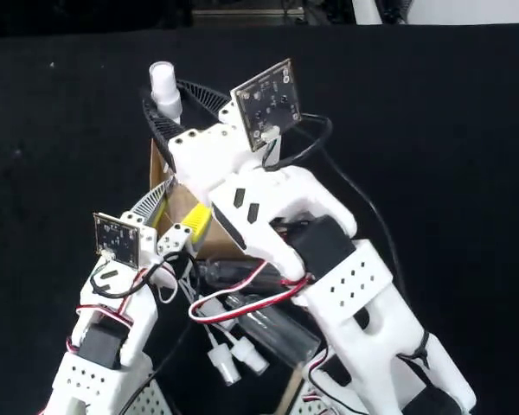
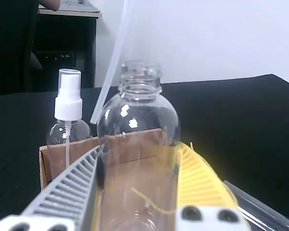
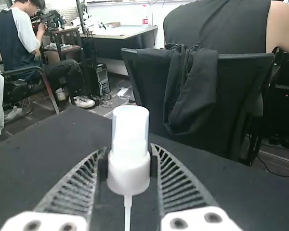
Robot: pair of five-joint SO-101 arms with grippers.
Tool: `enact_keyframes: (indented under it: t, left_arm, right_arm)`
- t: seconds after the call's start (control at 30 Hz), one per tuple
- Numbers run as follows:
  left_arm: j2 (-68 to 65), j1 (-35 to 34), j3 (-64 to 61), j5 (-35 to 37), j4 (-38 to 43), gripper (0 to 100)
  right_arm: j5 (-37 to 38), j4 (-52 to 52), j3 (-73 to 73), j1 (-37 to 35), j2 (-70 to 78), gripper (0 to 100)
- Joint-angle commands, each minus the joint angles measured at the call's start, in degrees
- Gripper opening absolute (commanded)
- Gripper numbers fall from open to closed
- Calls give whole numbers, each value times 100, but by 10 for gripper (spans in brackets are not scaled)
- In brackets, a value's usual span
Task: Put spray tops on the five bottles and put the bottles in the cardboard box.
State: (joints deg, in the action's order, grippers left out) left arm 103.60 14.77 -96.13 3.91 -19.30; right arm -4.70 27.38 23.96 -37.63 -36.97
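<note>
while your right claw (image 3: 128, 166) pinches the light spray top (image 3: 128, 144) at its collar and your left claw (image 2: 139, 159) clamps the probably slick, thin-walled bottle (image 2: 137, 110), squeeze gently.

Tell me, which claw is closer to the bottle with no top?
Left. The left claw grips the bottle itself; the right claw holds a spray top higher up.

Bright, even room light. The black surface (image 1: 467, 130) swallows shadows; small glints dot the clear bottle (image 2: 137, 139), and the white spray top (image 3: 128, 163) glows softly.
</note>
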Motion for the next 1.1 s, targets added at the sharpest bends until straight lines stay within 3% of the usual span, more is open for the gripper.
enact_keyframes:
  t: [0.0, 0.33, 0.87, 1.07]
  left_arm:
    - [70, 22, -127, 53, 158, 52]
    - [70, 22, -127, 53, 158, 52]
    - [70, 22, -127, 53, 158, 52]
    - [70, 22, -127, 53, 158, 52]
  right_arm:
    - [53, 44, -734, 149, -242, 11]
    - [53, 730, -1508, 396, -233, 11]
    - [44, 229, 233, 290, -277, 13]
    - [53, 1723, -330, -431, -365, 185]
